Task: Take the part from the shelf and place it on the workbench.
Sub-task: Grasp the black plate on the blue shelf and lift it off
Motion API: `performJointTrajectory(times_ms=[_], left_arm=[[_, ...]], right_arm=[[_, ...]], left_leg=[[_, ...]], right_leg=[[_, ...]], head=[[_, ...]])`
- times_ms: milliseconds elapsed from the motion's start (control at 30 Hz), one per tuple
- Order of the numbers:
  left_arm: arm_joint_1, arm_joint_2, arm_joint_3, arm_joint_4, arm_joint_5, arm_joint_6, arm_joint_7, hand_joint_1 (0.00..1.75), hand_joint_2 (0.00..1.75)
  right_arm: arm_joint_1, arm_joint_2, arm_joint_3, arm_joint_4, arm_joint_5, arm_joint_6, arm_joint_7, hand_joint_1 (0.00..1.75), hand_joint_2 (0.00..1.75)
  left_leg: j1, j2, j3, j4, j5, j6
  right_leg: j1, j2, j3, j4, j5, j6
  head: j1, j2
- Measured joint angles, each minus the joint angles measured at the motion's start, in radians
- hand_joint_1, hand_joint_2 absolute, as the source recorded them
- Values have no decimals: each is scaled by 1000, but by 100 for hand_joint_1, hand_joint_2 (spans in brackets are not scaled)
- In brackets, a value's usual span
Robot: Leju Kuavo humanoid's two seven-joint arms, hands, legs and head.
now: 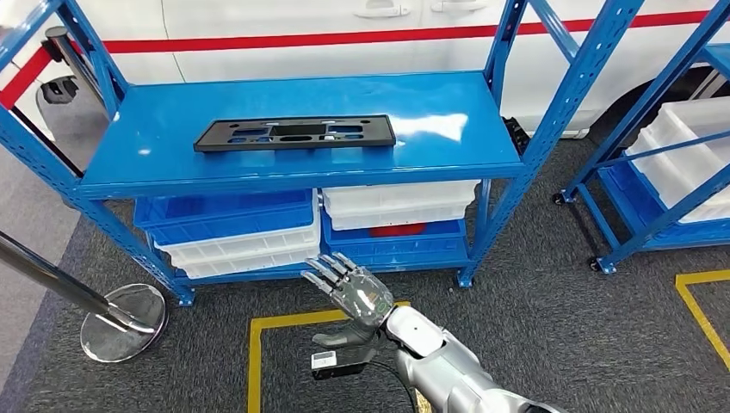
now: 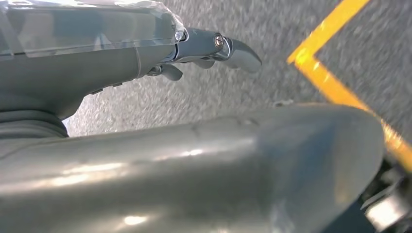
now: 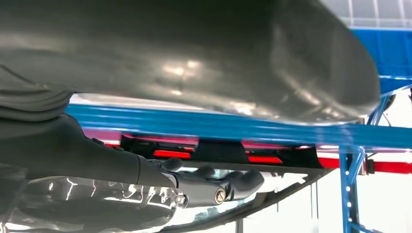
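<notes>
The part [image 1: 295, 133], a flat black rectangular plate with cut-outs, lies flat on the top board of the blue shelf [image 1: 448, 120], left of centre and nearer the front edge than the back. Bare board surrounds it on all sides, with the widest free area to its right. The shelf's uprights stand at the corners, well apart from the part.

The right hand [image 1: 351, 291] hangs in front of the shelf, about level with the top board. Its fingers [image 1: 327, 268] are released, spread and grasping nothing. In the right wrist view the part [image 3: 221, 150] appears edge-on beyond the hand [image 3: 204, 187].

The left hand [image 2: 145, 43] hangs over grey carpet [image 2: 218, 92] beside a yellow floor line [image 2: 330, 82]; its fingers [image 2: 240, 52] are extended and hold nothing.

White and blue bins [image 1: 241, 232] fill the lower tier. A second blue rack [image 1: 663, 172] stands to the right, a chrome post base [image 1: 120, 320] to the left.

No legible writing is visible.
</notes>
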Motion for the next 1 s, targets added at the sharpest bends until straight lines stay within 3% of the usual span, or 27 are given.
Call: performJointTrajectory(times_ms=[67, 100, 133, 167, 200, 267, 300, 333, 367, 433, 500, 567, 633, 667, 700, 767, 800, 833, 933, 1000], left_arm=[[-2, 0, 2, 0, 0, 0, 2, 0, 0], [-1, 0, 3, 0, 0, 0, 2, 0, 0], [0, 0, 4, 0, 0, 0, 3, 0, 0], [1, 0, 5, 0, 0, -1, 3, 0, 0], [3, -1, 5, 0, 0, -1, 3, 0, 0], [4, -3, 7, 3, 0, -1, 3, 0, 0], [4, -3, 8, 4, 0, -2, 4, 0, 0], [4, -3, 9, 6, 0, -2, 4, 0, 0], [2, -3, 9, 6, -1, -2, 4, 0, 0], [-3, -2, 9, 6, -1, -2, 4, 0, 0], [-7, -2, 10, 6, -1, -2, 5, 0, 0], [-6, -2, 11, 6, -1, -2, 5, 0, 0], [-5, -1, 12, 6, -1, -2, 4, 0, 0], [-4, -1, 12, 6, -2, -1, 0, 0, 0], [-5, 0, 12, 6, -2, -1, -6, 0, 0], [-3, 0, 11, 6, -3, -2, -16, 0, 0], [-3, 0, 11, 7, -4, -2, -19, 0, 0], [-2, 0, 11, 7, -5, -2, -19, 0, 0], [-4, 0, 9, 7, -9, -4, -19, 0, 0], [-8, -1, 7, 7, -13, -7, -18, 0, 0]], right_arm=[[6, 0, 0, -8, 7, 0, -6, 0, 0], [10, 0, 0, -11, 9, 0, -9, 0, 0], [12, 0, 0, -14, 11, 0, -11, 0, 0], [13, 0, 0, -17, 11, 0, -12, 0, 0], [14, 0, 0, -18, 12, 0, -12, 0, 0], [18, -1, 0, -20, 18, 0, -13, 0, 0], [21, -2, 0, -23, 24, 0, -13, 0, 0], [24, -2, 0, -30, 32, 0, -13, 0, 0], [24, -1, 0, -40, 40, -1, -13, 0, 0], [19, 3, 3, -66, 57, -1, -12, 0, 0], [16, 6, 12, -91, 75, -1, -11, 0, 0], [20, 6, 26, -117, 86, -1, -14, 0, 0], [25, 7, 42, -148, 91, -1, -14, 0, 0], [26, 7, 54, -168, 92, -1, -12, 0, 0], [27, 7, 68, -191, 93, 0, -8, 0, 0], [25, 6, 107, -247, 88, 15, 9, 0, 0], [22, 3, 130, -279, 83, 30, 20, 0, 0], [18, -2, 155, -313, 77, 47, 32, 0, 0], [0, -17, 216, -410, 66, 87, 57, 0, 0], [-16, -25, 246, -463, 64, 111, 67, 0, 0]], left_leg=[[0, -1, 22, 0, -24, 4], [0, -3, 36, 0, -37, 4], [0, -4, 53, 0, -52, 3], [0, -6, 72, 0, -67, 2], [0, -7, 91, 0, -83, 0], [-3, -10, 122, 4, -115, -8], [-4, -11, 130, 4, -128, -13], [-5, -13, 139, 7, -137, -19], [-5, -14, 139, 14, -136, -25], [-4, -10, 112, 78, -117, -35], [0, -6, 42, 191, -121, -46], [6, -3, -31, 281, -177, -59], [12, 0, -74, 292, -218, -66], [13, 1, -79, 258, -205, -66], [14, 2, -74, 202, -163, -65], [13, 3, -57, 78, -43, -56], [10, 4, -52, 40, -1, -50], [8, 3, -50, 23, 20, -44], [10, 2, -41, 16, 19, -27], [13, 2, -33, 6, 17, -15]], right_leg=[[-1, -1, -83, 85, -64, 6], [-2, -1, -114, 99, -102, 8], [-2, -2, -133, 87, -125, 9], [-3, -3, -142, 54, -121, 9], [-3, -4, -144, 0, -77, 6], [2, -4, -144, -109, 74, -3], [4, -4, -143, -142, 134, -8], [6, -3, -141, -157, 163, -14], [6, -2, -133, -158, 160, -20], [2, 1, -112, -166, 144, -33], [-2, 0, -85, -171, 124, -42], [-3, 0, -57, -173, 103, -45], [-3, 2, -30, -172, 82, -43], [-4, 3, -15, -172, 71, -41], [-5, 4, 1, -172, 59, -39], [-4, 6, 26, -172, 37, -31], [-3, 7, 34, -170, 26, -26], [-1, 8, 39, -171, 17, -19], [-1, 6, 47, -171, -5, -1], [-2, 2, 16, -107, -44, 8]], head=[[0, 0], [0, 0], [0, 0], [0, 0], [0, 0], [0, 0], [0, 0], [0, 0], [0, 0], [0, 0], [0, 0], [0, 0], [0, 0], [0, 0], [0, 0], [0, 0], [0, 0], [0, 0], [0, 0], [0, 0]])
